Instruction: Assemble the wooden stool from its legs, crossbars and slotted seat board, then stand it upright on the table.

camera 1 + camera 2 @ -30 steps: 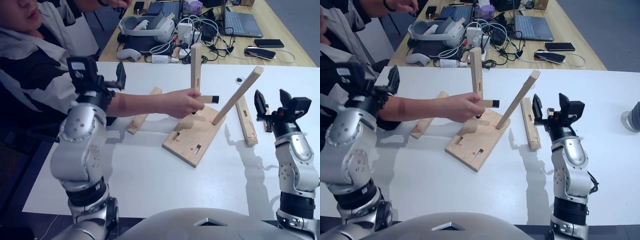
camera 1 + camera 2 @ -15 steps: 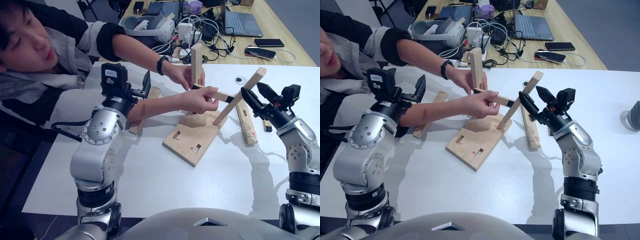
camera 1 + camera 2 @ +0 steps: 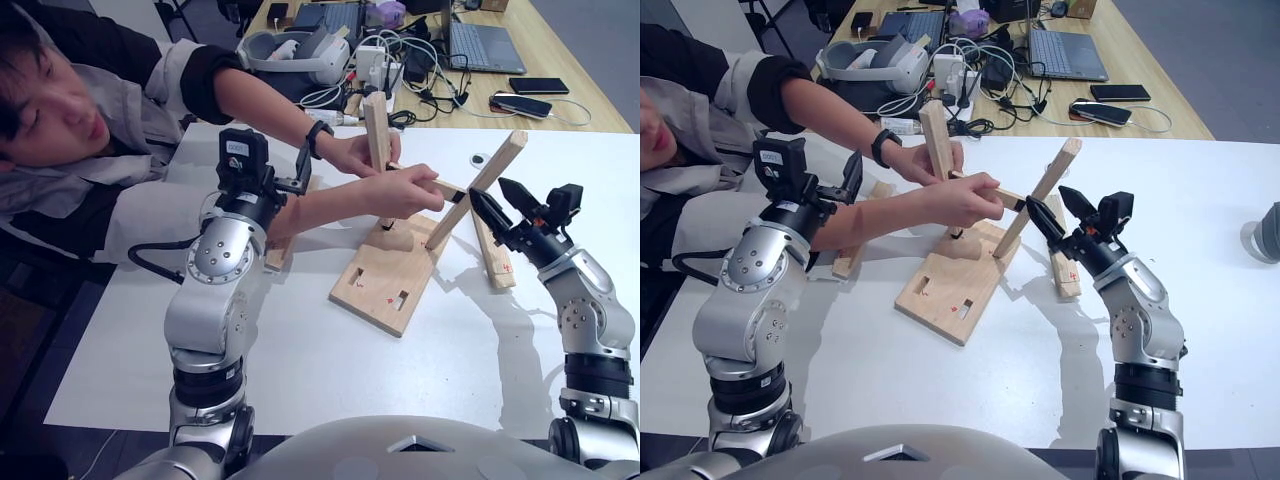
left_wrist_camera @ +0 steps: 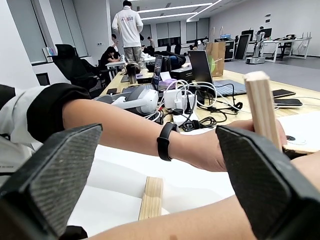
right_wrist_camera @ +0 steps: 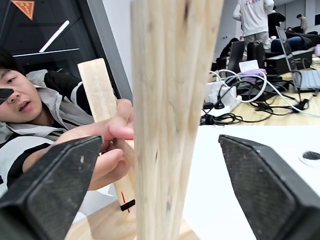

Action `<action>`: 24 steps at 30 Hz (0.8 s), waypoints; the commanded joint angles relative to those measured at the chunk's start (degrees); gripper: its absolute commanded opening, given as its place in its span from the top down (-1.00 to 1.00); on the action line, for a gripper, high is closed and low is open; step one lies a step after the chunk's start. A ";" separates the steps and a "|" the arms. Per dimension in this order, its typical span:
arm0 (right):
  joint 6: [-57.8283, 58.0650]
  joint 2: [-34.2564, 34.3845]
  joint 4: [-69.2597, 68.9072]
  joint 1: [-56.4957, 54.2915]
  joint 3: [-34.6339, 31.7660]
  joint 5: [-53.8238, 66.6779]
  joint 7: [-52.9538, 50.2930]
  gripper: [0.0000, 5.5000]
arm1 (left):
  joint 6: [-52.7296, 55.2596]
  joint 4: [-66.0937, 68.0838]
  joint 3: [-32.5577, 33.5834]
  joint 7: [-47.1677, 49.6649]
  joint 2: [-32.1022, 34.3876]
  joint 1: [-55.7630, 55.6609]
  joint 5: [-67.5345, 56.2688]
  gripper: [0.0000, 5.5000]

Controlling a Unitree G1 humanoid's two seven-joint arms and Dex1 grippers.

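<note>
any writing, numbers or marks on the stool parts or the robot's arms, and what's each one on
White label on the left wrist's camera housing: dark print, too small to read.
Seat board: small red marks beside its slots, too small to read.
Loose leg lying beside the board: one red mark, not legible.
None of these can be quoted as text.

Open-plan office, indicated by ceiling light strips, office chair, laptop, VR headset, tangled cables spread over a wooden table
</note>
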 commanded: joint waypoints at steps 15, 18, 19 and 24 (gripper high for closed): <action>6.56 9.84 -4.10 -0.66 -10.52 7.04 -27.77 -0.57 | -4.14 6.24 -0.77 -0.10 -2.48 -3.47 2.24 -0.54; 10.46 10.43 -4.61 -2.24 -11.19 5.17 -38.38 -0.57 | -3.94 6.82 0.96 0.17 -2.82 -4.47 1.85 -0.54; 11.14 11.04 -5.10 -2.95 -10.85 3.85 -42.06 -0.57 | -3.49 7.28 1.70 0.38 -3.07 -5.47 1.57 -0.54; 20.28 13.50 -8.39 -7.04 -7.89 4.26 -52.18 -0.57 | 1.39 13.75 7.79 1.90 -5.69 -14.66 -2.58 -0.54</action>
